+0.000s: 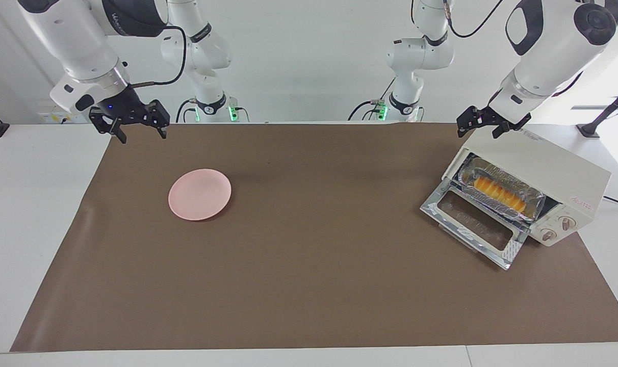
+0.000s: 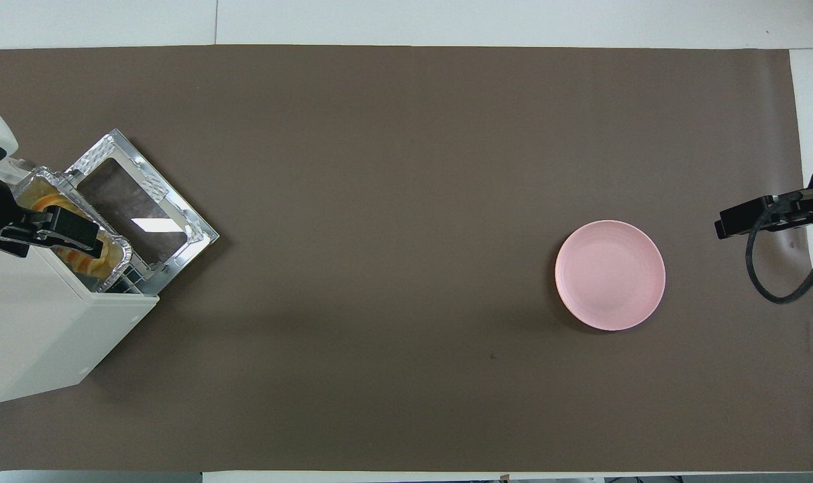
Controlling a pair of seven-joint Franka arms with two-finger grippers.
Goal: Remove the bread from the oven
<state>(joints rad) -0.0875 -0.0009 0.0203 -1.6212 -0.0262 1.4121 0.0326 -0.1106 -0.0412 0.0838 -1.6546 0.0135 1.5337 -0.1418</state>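
The cream-white oven (image 1: 548, 163) stands at the left arm's end of the table with its glass door (image 1: 469, 224) dropped open. Inside, the yellow-orange bread (image 1: 497, 192) lies in a crinkled foil tray (image 1: 531, 210) on the rack. My left gripper (image 1: 478, 131) is open and empty in the air over the oven's top corner above the opening, touching nothing. In the overhead view it (image 2: 68, 233) covers part of the bread (image 2: 81, 260). My right gripper (image 1: 142, 133) is open and empty, waiting over the mat's edge at the right arm's end.
A round pink plate (image 1: 200, 194) lies on the brown mat (image 1: 314, 265) toward the right arm's end; it also shows in the overhead view (image 2: 610, 275). The open oven door (image 2: 145, 208) juts out over the mat toward the table's middle.
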